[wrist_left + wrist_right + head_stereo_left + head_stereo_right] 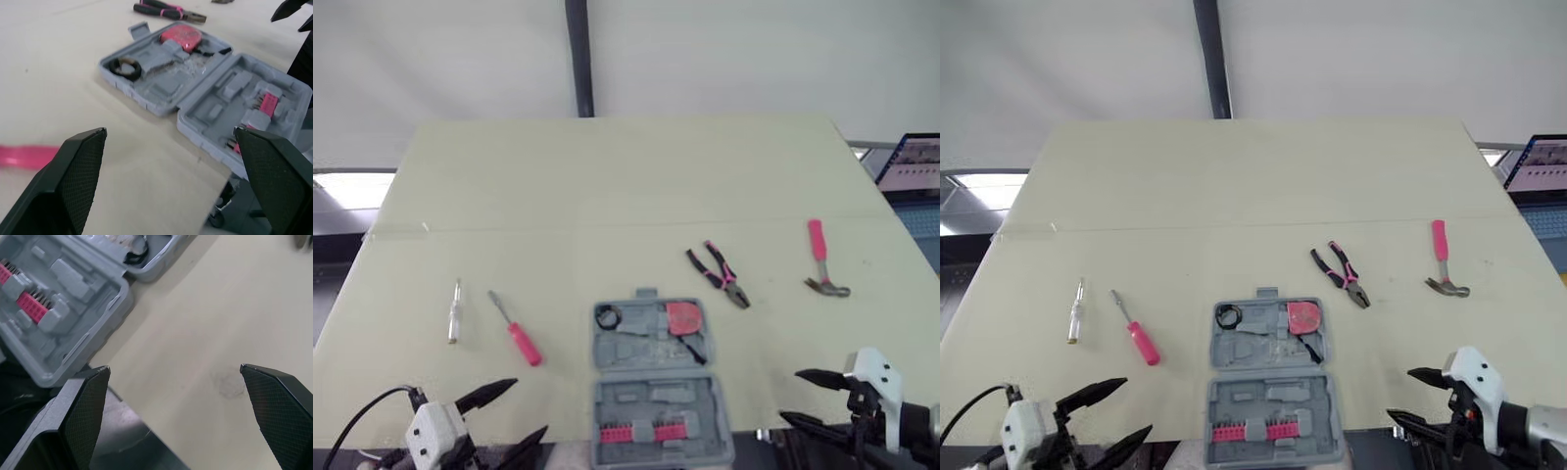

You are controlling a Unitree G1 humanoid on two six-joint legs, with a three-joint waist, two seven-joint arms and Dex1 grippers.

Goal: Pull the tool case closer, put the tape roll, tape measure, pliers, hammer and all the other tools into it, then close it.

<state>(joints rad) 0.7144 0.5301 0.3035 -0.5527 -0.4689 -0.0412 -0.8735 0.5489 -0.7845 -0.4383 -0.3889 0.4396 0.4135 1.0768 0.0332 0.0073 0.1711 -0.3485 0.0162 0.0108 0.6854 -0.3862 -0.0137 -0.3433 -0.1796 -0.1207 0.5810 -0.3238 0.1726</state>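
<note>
Tool case [661, 392] lies open at near table edge, btw L gripper [529, 407] and R gripper [790, 397], both spread wide, empty. L wrist view: tape roll [125, 68], tape measure [181, 36] inside it. Head views: pliers [718, 275], hammer [820, 259] at right.

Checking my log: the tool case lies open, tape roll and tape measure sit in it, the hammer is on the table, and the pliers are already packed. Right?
No. The pliers are not packed: they lie on the table, right of the tool case, near the hammer, as the left eye view shows. The rest holds.
</note>
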